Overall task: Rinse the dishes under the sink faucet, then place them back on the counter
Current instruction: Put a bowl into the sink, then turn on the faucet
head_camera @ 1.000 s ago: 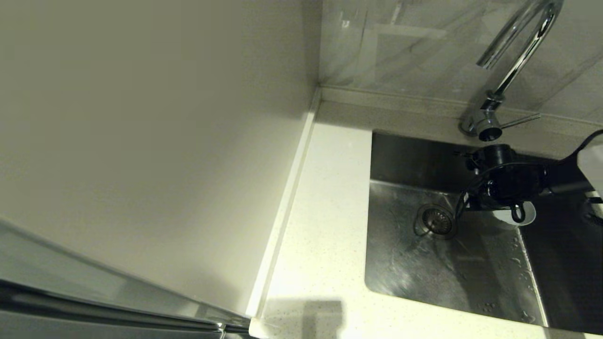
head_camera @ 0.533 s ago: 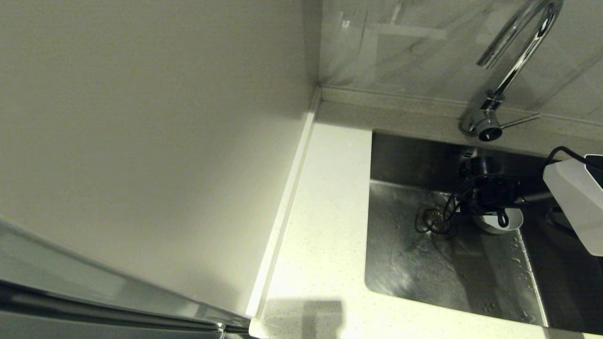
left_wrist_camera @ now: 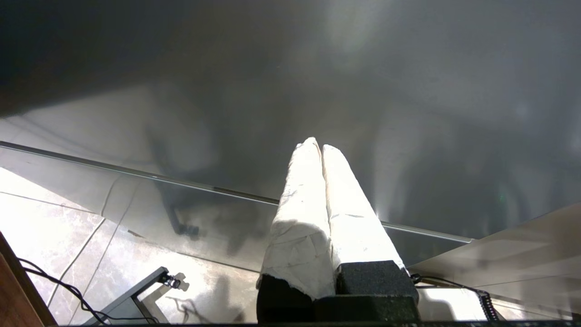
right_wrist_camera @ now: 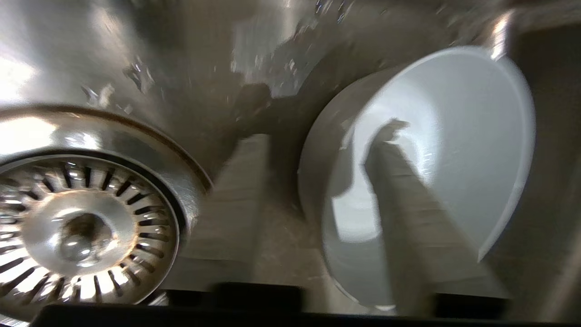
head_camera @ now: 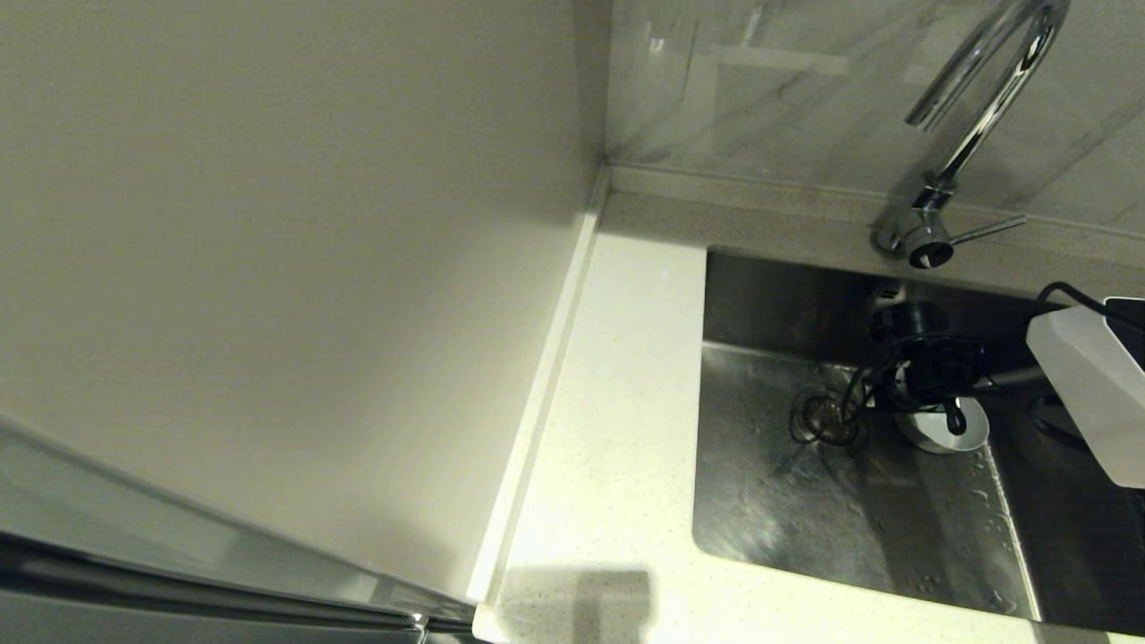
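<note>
Right wrist view has the right gripper (right_wrist_camera: 317, 181) low in the sink (head_camera: 778, 501), its jaws apart and straddling the near wall of the white bowl (right_wrist_camera: 458, 150): one finger (right_wrist_camera: 404, 200) reaches down inside the bowl, the other lies outside it on the steel, between bowl and drain (right_wrist_camera: 77, 227). The rim sits in the gap between them; whether either finger presses on it cannot be told, so the bowl is bracketed rather than clearly clamped. The bowl looks tipped, its opening turned toward the camera, with its far edge close to the sink wall. Water drops speckle the steel around it. From the head view, the bowl (head_camera: 944, 429) rests on the sink floor just right of the drain (head_camera: 827, 418), mostly hidden under the black wrist and its looping cable, while the arm's white casing enters from the right edge. The faucet (head_camera: 962, 134) stands on the back ledge behind the gripper, its spout arching high above. The counter (head_camera: 617, 429) runs along the sink's left side, well apart from the bowl. Left gripper (left_wrist_camera: 320, 147) is parked away from the sink, pointing at a dark glossy panel, its two white-wrapped fingers pressed together with nothing between them.
</note>
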Robot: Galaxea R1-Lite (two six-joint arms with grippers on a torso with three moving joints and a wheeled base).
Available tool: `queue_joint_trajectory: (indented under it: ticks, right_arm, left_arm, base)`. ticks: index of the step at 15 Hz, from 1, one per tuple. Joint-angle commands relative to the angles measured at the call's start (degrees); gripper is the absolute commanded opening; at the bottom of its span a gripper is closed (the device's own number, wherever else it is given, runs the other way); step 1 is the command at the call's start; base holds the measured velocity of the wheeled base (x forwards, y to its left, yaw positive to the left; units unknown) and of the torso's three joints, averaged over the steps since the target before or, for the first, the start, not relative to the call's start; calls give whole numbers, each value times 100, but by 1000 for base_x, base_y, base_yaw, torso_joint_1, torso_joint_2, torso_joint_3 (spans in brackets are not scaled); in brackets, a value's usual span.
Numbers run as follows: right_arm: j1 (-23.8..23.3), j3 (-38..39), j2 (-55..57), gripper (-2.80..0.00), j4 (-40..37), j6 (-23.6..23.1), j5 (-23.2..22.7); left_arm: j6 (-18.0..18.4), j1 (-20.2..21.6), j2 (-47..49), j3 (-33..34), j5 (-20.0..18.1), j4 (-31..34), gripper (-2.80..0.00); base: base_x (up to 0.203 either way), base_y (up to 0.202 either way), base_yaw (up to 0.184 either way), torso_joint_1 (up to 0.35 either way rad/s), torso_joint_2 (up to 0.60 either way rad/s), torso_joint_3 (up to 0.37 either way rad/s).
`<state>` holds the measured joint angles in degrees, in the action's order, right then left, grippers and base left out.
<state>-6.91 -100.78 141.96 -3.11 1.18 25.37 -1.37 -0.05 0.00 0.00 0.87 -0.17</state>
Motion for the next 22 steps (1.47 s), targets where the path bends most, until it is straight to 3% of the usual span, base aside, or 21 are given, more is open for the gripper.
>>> queue_joint_trajectory:
  ticks: [1,4,8,12,13,14,18,22]
  right_arm:
    - [10,70,-323,0,-4,4,12]
    - [38,642,-1142,0,-1,44,12]
    - [81,1927,-3024,0,-49,150,8]
    - [-66,2585,-4542,0,-708,172,4]
    - [-199,2518,-4640,-214,-798,154,3]
    - [-297,2371,-4663,-280,-835,125,0]
    - [-348,1181,-4509,-280,-1302,74,-96]
    - [-150,-865,-3746,-280,-1919,584,-188]
  left_arm:
    - [-4,5,-18,0,1,0,-280]
    - [-4,-2,-18,0,9,0,-280]
    - [-4,5,-18,0,1,0,-280]
    - [-4,5,-18,0,1,0,-280]
    - [-4,-3,-18,0,1,0,-280]
    - [-2,2,-18,0,6,0,-280]
    - [-4,4,-18,0,2,0,-280]
    - [0,0,-20,0,1,0,-280]
  base:
    - [0,0,0,0,0,0]
    - [0,0,0,0,0,0]
    - [0,0,0,0,0,0]
    - [0,0,0,0,0,0]
    - [0,0,0,0,0,0]
    - [0,0,0,0,0,0]
    - [0,0,0,0,0,0]
    - [0,0,0,0,0,0]
